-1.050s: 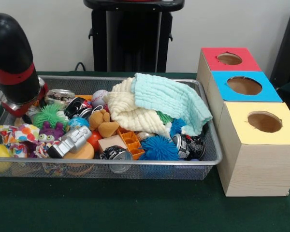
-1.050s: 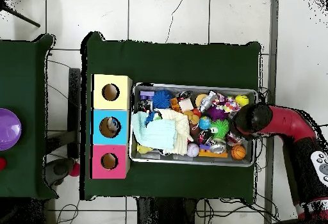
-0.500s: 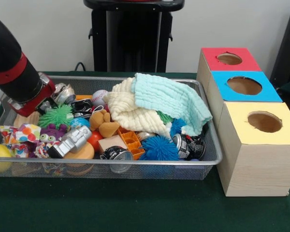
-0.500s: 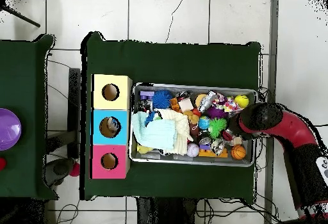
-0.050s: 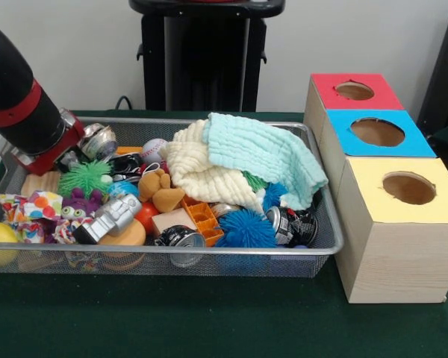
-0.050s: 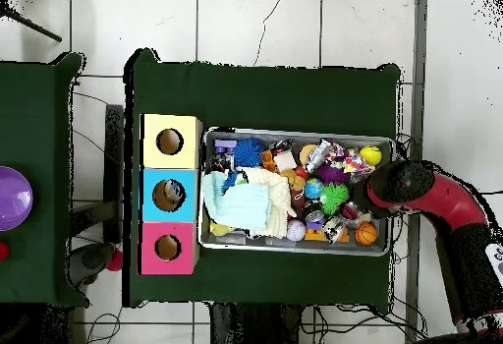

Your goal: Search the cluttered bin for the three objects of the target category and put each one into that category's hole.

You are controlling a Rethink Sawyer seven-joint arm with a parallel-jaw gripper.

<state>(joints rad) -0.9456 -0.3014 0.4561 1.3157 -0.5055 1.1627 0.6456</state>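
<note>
Three hole boxes — yellow (image 5: 403,224), blue (image 5: 375,134), red (image 5: 354,91) — beside one mesh bin (image 5: 209,257) holding two towels, blue spiky ball (image 5: 245,229), cans; claw (image 5: 78,153) at far-left corner, grip state unreadable.

The robot's arm (image 5: 19,97) is a thick, round, glossy black tube ringed by a red band, ending in a red collar with a silvery metal edge. From overhead the arm (image 6: 437,202) shows curved red casing with black joints and a pale panel of buttons.
</note>
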